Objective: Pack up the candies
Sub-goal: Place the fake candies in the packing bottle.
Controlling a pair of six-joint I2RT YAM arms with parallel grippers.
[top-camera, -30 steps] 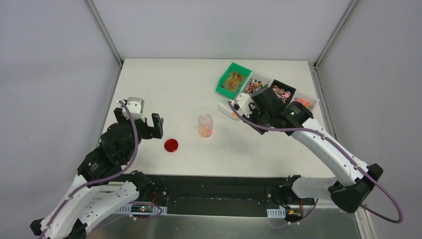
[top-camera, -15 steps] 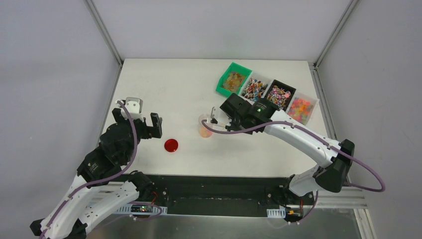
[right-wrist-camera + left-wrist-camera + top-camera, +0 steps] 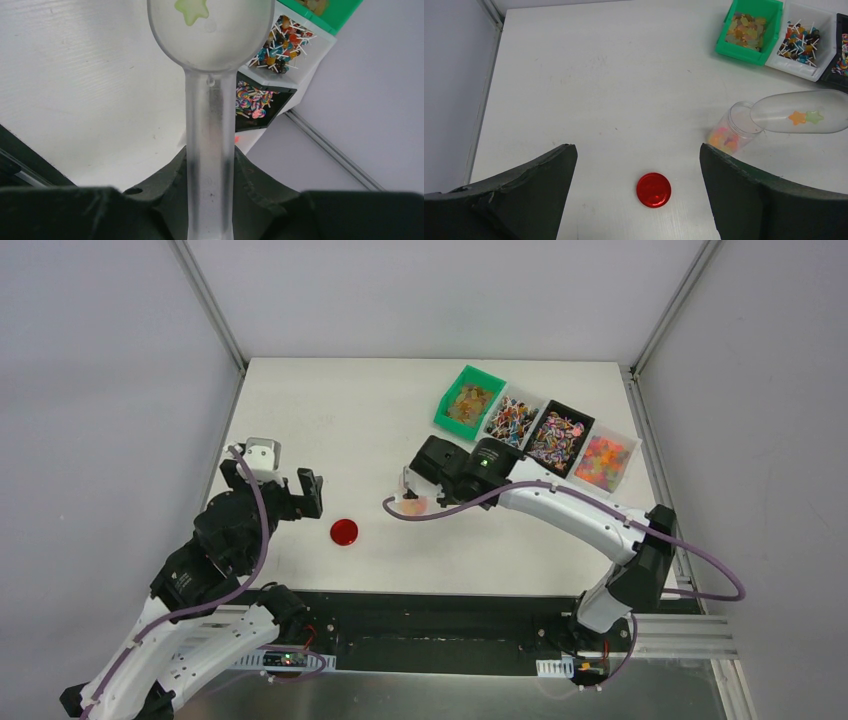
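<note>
Candies [image 3: 724,141] sit in the bottom of the clear jar [image 3: 738,120], but it looks far from full. So the packing seems partly done, with more scoops and the lid left to do.

On the left of the top view, the left gripper [image 3: 290,478] hovers over the table [image 3: 330,410]. Its jaws are wide apart with nothing in them. Just to its right and a bit lower, the red lid [image 3: 345,532] lies flat, well apart from the jar.

In the middle stands the jar, open at the top. The clear scoop [image 3: 799,112] is tipped at its mouth, with an orange star and a green star inside. The right gripper [image 3: 210,195] has its jaws clamped on the scoop's handle.

At the upper right, four bins stand in a row:
- The green bin [image 3: 744,54] holds amber candies.
- The white bin [image 3: 794,70] holds colourful lollipops.
- The black bin [image 3: 573,410] holds swirly lollipops.
- The clear bin [image 3: 630,465] holds orange and pink candies.

All four bins have plenty in them.
</note>
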